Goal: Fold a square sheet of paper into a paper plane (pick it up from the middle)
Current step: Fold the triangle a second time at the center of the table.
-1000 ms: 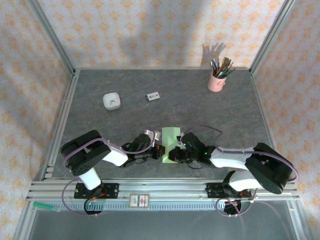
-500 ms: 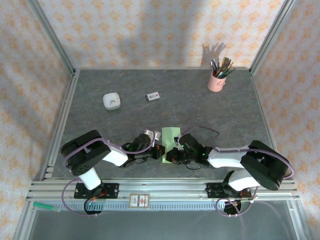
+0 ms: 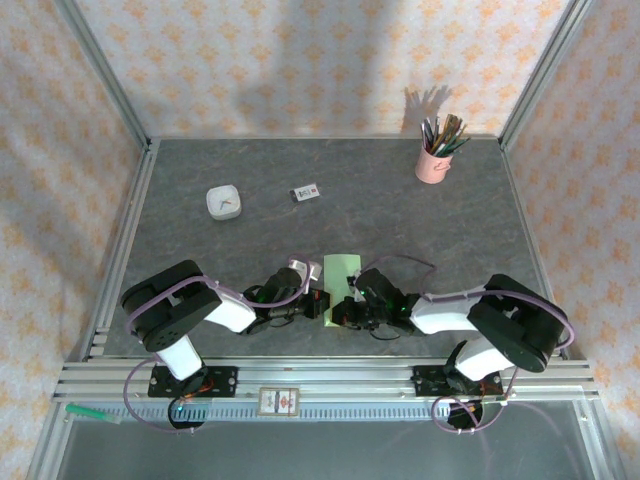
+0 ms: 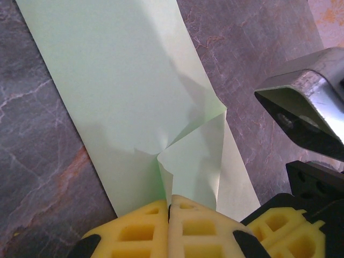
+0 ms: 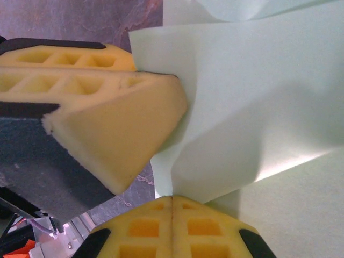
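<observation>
The pale green sheet of paper (image 3: 341,268) lies folded into a narrow strip on the grey table, near the front middle. Both grippers meet over its near end. My left gripper (image 3: 321,303) comes in from the left and is shut. In the left wrist view its yellow fingertips (image 4: 169,207) pinch a raised corner flap of the paper (image 4: 123,80). My right gripper (image 3: 340,311) reaches in from the right and is shut too. The right wrist view shows its tips (image 5: 172,200) closed on a lifted fold of the paper (image 5: 258,97), with a left finger (image 5: 107,113) just beside it.
A pink pencil cup (image 3: 434,160) stands at the back right. A small white square dish (image 3: 223,203) and a small printed card (image 3: 306,192) lie at the back left. The aluminium rail (image 3: 330,380) runs along the front edge, close behind both wrists.
The right arm has bent slightly inward, its gripper barely moving over the paper's near end. The left arm has stayed put.
</observation>
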You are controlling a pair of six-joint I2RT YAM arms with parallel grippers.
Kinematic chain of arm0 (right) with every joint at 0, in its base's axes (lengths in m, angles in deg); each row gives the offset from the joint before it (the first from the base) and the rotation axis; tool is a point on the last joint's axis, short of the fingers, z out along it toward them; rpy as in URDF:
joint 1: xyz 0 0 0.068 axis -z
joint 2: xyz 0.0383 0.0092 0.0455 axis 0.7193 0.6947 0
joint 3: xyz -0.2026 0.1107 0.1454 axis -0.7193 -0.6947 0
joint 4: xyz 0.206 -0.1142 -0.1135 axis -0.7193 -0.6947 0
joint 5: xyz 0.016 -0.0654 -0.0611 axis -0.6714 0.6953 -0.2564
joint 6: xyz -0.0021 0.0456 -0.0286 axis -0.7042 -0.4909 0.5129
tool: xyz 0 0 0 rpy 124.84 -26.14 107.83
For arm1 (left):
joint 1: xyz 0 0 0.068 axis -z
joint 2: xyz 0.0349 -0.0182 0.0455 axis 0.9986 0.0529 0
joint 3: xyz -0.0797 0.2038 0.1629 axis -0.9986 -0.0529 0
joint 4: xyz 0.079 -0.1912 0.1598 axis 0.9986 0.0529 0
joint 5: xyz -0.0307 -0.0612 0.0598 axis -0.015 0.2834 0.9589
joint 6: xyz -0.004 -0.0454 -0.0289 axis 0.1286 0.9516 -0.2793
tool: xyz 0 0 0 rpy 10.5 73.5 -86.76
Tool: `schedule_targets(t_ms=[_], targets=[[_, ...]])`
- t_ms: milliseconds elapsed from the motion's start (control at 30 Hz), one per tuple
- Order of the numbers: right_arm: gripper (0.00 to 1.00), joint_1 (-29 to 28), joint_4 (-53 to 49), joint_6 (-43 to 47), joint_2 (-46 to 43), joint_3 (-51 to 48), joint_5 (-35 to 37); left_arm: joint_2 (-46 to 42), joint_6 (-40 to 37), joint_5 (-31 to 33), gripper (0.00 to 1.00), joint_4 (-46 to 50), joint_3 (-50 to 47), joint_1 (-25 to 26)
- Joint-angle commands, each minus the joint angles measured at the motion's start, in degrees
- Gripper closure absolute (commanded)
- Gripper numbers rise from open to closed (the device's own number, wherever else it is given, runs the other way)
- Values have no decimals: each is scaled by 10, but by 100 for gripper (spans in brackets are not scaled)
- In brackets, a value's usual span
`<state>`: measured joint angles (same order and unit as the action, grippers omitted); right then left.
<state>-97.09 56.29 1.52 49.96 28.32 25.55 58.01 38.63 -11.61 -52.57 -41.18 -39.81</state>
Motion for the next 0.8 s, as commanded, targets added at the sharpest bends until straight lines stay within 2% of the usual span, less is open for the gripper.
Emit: schedule_targets(t_ms=[0, 367, 767], targets=[[100, -3, 8, 3, 5, 10, 7, 17, -17, 71, 100, 126, -18, -11], [100, -5, 15, -16, -28, 4, 6, 17, -17, 71, 100, 127, -18, -11], [100, -8, 34, -14, 15, -7, 16, 18, -18, 73, 100, 131, -17, -11]])
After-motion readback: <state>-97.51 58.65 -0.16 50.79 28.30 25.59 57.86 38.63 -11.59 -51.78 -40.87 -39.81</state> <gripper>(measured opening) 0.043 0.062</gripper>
